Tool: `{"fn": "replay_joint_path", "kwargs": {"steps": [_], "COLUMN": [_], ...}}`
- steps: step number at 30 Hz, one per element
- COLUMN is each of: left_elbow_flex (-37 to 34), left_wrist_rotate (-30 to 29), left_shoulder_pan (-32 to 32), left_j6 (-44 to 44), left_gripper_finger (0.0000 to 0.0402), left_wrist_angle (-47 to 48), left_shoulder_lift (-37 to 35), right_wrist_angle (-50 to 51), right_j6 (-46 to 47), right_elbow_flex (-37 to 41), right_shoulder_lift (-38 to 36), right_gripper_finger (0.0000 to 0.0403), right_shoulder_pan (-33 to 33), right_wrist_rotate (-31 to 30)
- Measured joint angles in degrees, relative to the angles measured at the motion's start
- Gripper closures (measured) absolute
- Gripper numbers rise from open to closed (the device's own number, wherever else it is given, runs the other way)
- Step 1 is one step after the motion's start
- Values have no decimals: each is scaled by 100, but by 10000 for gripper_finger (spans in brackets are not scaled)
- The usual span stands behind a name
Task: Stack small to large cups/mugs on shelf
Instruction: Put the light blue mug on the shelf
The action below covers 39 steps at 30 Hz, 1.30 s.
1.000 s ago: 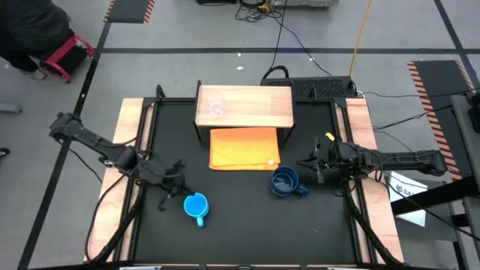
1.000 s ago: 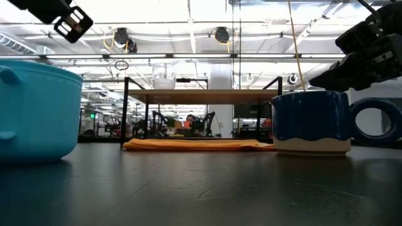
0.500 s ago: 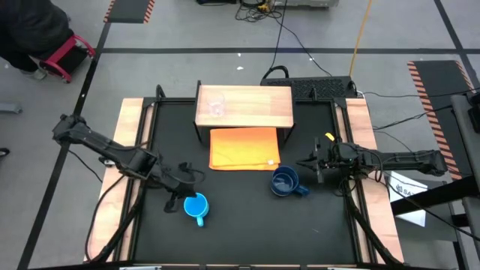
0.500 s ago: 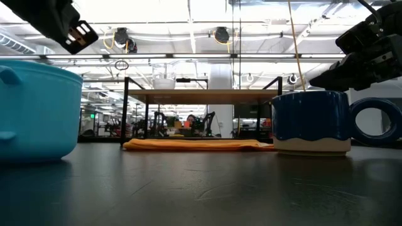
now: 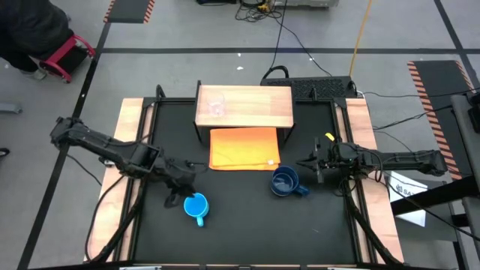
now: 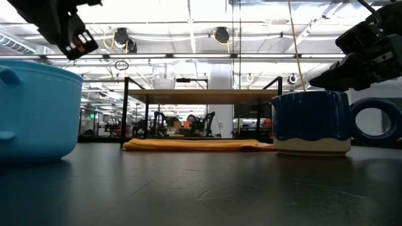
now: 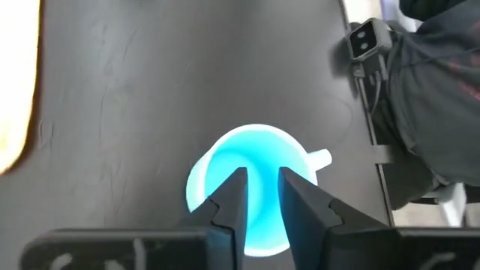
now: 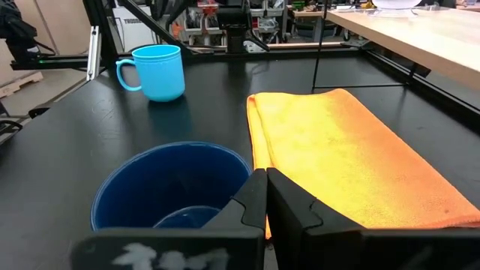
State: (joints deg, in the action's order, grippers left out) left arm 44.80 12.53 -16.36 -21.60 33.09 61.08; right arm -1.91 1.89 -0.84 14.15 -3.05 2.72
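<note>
Left gripper above light-blue mug, near worktop front-left; fingers slightly apart over open mouth. Mug smooth, round, upright, handle toward front edge. Tiny clear glass cup on pale wood shelf at back edge. Orange cloth flat, rectangular, just before shelf. Dark-blue mug glossy, upright, handle toward right edge. Right gripper beside it, fingers together.

The left arm reaches in from the table's left edge, its left gripper pointing straight down with fingers slightly parted. The right arm lies low along the right side, right gripper fingers pressed together
</note>
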Motion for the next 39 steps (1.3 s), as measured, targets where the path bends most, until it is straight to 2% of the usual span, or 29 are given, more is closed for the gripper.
{"fn": "replay_joint_path", "kwargs": {"steps": [5,10,14,31,39], "left_elbow_flex": [0,0,0,0,-3], "left_wrist_rotate": [162,161,161,51,383], "left_shoulder_pan": [123,140,140,202,332], "left_j6": [15,370,335,-583,-742], "left_gripper_finger": [293,265,252,249,249], "left_wrist_angle": [91,-104,-322,565,633], "left_shoulder_lift": [0,-2,-2,82,555], "right_wrist_angle": [2,2,4,9,9], "right_j6": [0,-13,-15,-17,0], "right_elbow_flex": [1,0,0,2,0], "right_shoulder_lift": [1,0,1,0,0], "right_gripper_finger": [403,403,403,403,403], "right_shoulder_pan": [-2,0,-2,-2,-2], "right_wrist_rotate": [1,2,2,2,2]}}
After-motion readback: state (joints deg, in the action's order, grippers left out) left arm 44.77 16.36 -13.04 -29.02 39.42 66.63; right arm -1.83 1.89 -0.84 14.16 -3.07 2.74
